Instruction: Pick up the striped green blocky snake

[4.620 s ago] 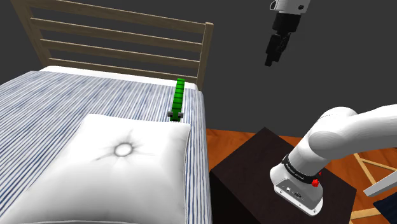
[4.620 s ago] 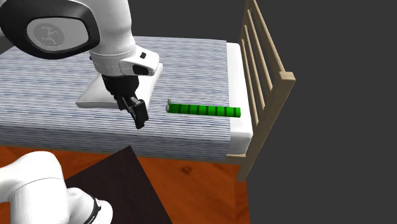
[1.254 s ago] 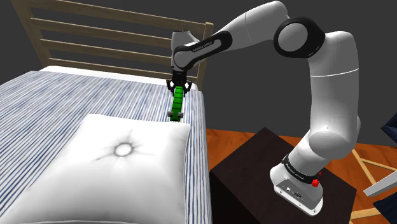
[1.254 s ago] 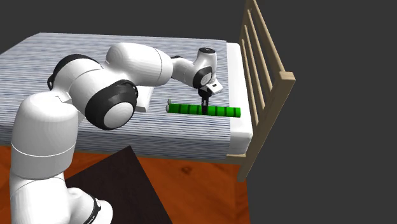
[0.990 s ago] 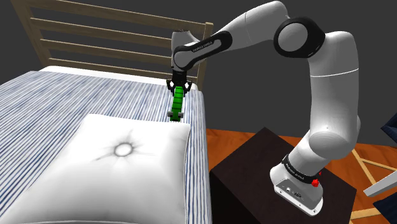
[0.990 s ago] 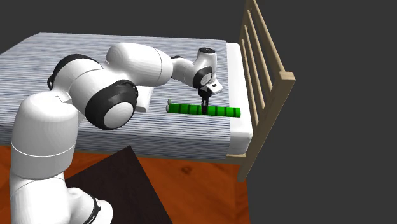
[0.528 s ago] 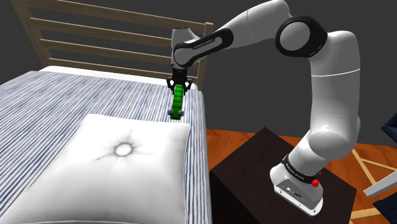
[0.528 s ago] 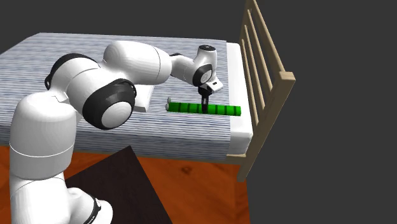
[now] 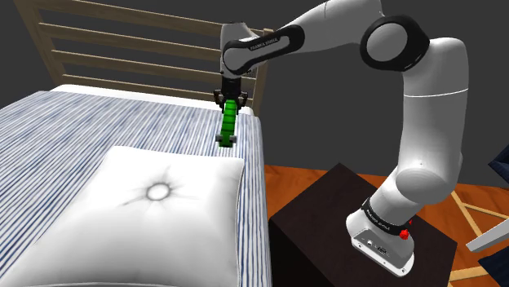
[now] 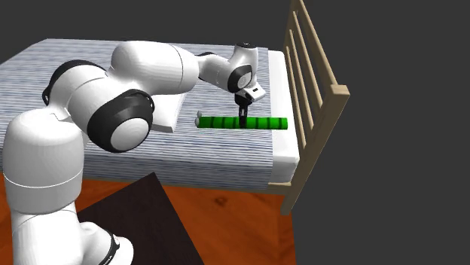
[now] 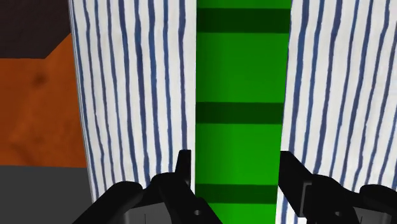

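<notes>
Two fingers [image 11: 183, 178] of mine pinch the green snake [image 11: 238, 83] mid-length over the bed [image 9: 98, 122], so next, I judge, comes a steady upward lift.

Both exteriors overlook bed [image 9: 122, 122], wrist close above

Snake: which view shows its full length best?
Second exterior view: the snake runs side-on, both ends visible, the gripper clasping its middle. The shoulder view foreshortens it; the wrist view shows a few striped segments between the fingers.
</notes>
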